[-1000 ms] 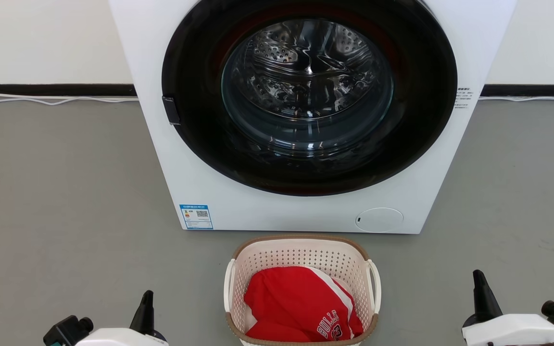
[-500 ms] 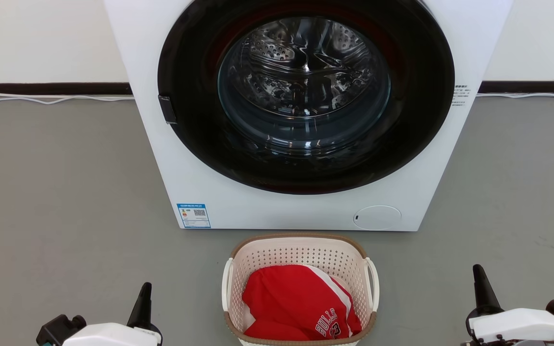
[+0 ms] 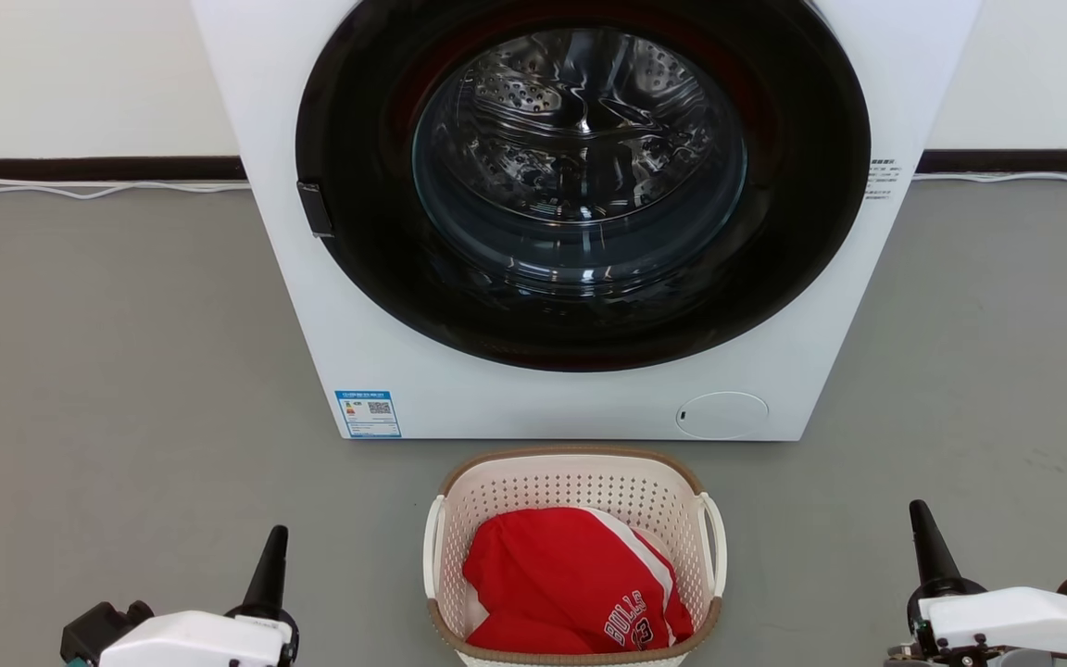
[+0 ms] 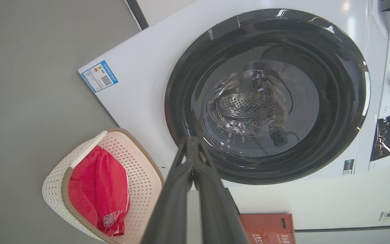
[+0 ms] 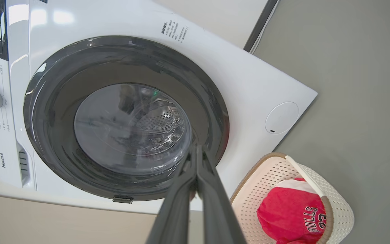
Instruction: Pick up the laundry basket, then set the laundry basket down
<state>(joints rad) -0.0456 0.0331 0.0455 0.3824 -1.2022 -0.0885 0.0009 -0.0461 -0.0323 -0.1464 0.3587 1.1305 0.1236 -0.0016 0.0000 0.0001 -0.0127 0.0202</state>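
One grey floor [image 3: 126, 371] under laundry basket [image 3: 580, 486], white wall [image 3: 80, 74], dark skirting [image 3: 80, 169]

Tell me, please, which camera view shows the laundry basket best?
The head view: the laundry basket sits centred, with both handles clear. Both wrist views show it sideways at the bottom edge, partly cut off.

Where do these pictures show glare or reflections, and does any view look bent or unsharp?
Head view: even light, sharp, room reflections in the door glass of the washing machine. Left wrist view: glare spots on the machine's white front, round door drawn oval, left pincer large and a little soft. Right wrist view: similar glare patches on the white front, door oval again.
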